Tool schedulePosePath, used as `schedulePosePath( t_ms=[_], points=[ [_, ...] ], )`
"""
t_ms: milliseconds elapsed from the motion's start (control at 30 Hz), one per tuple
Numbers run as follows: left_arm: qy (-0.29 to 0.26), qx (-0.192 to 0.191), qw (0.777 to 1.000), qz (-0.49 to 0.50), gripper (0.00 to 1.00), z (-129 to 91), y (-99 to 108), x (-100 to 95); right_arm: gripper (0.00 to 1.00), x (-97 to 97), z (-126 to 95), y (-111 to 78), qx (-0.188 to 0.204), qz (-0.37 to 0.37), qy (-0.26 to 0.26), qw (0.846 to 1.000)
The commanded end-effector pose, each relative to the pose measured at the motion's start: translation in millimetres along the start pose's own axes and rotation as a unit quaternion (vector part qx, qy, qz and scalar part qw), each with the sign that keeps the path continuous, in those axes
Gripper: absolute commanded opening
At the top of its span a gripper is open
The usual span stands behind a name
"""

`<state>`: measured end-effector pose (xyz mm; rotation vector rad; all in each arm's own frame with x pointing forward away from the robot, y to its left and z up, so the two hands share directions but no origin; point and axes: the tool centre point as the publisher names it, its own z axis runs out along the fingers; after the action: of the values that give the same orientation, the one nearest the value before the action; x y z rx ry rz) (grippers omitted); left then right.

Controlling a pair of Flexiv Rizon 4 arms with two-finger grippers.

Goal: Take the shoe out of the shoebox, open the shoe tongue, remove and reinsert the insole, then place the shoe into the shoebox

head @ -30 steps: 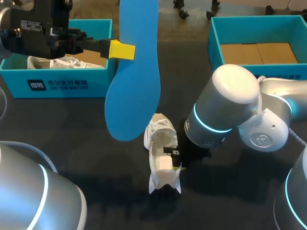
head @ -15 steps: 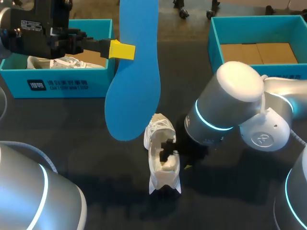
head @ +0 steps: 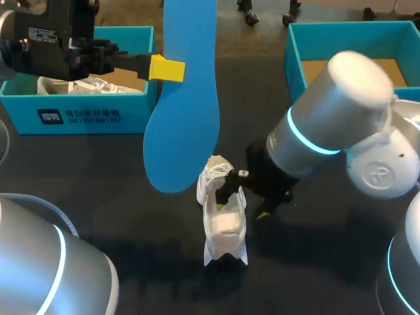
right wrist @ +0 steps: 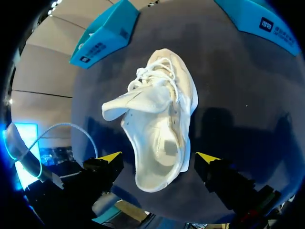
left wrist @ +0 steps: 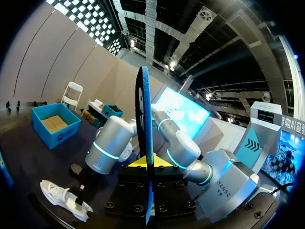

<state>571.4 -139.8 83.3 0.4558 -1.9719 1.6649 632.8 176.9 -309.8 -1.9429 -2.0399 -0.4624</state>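
Two shoeboxes: blue, open-topped, both at the far side of the table point(head: 131, 216); left shoebox point(head: 85, 117) and right shoebox point(head: 293, 62) stand well apart.
Left shoebox contents: a second shoe point(head: 85, 85), white, lying inside.
Right shoebox contents: brown cardboard lining on its floor, nothing on it.
Left gripper point(head: 167, 68): raised at the far left, in front of the left shoebox; its yellow tips are pressed onto the insole from two sides (in the left wrist view point(left wrist: 148, 163) the insole stands edge-on between them).
Insole point(head: 184, 98): blue, held off the table, long axis running far to near, its broad end hanging nearest, just left of the shoe and above it; seen edge-on from the left wrist point(left wrist: 144, 119).
Shoe point(head: 223, 220): white, laced, on the table at centre, toe to the far side, heel to the near side, opening upward (also small and low in the left wrist view point(left wrist: 59, 194)).
Tongue point(right wrist: 131, 104): drawn out of the opening and folded over one side of the shoe point(right wrist: 159, 114).
Right gripper point(head: 244, 200): over the middle of the shoe, from the right; fingers spread wide, one tip on each side of the heel end and clear of it in the right wrist view point(right wrist: 158, 160); it holds nothing.
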Motion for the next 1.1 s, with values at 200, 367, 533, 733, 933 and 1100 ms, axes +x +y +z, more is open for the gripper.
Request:
schedulePosePath(
  t_ms=[200, 367, 533, 733, 933, 1100],
  points=[
    [0.000, 0.000, 1.000, 0.000, 0.00, 1.1, -0.1, -0.6, 1.00, -12.3, -22.5, -3.1, 0.002, -0.002, 0.013, 1.000],
    [0.000, 0.000, 1.000, 0.000, 0.00, 1.1, -0.1, -0.6, 1.00, -12.3, -22.5, -3.1, 0.002, -0.002, 0.013, 1.000],
    [0.000, 0.000, 1.000, 0.000, 0.00, 1.1, -0.1, -0.6, 1.00, -18.8, -40.3, -1.0, -0.031, 0.008, 0.054, 0.998],
    [0.000, 0.000, 1.000, 0.000, 0.00, 1.1, -0.1, -0.6, 1.00, -33.0, -76.0, 5.2, -0.070, 0.006, 0.150, 0.986],
    [0.000, 0.000, 1.000, 0.000, 0.00, 1.1, -0.1, -0.6, 1.00, -37.7, -98.3, 15.5, -0.069, -0.017, 0.213, 0.974],
    [0.000, 0.000, 1.000, 0.000, 0.00, 1.1, -0.1, -0.6, 1.00, -33.6, -108.2, 30.2, -0.055, -0.052, 0.255, 0.964]
  ],
)
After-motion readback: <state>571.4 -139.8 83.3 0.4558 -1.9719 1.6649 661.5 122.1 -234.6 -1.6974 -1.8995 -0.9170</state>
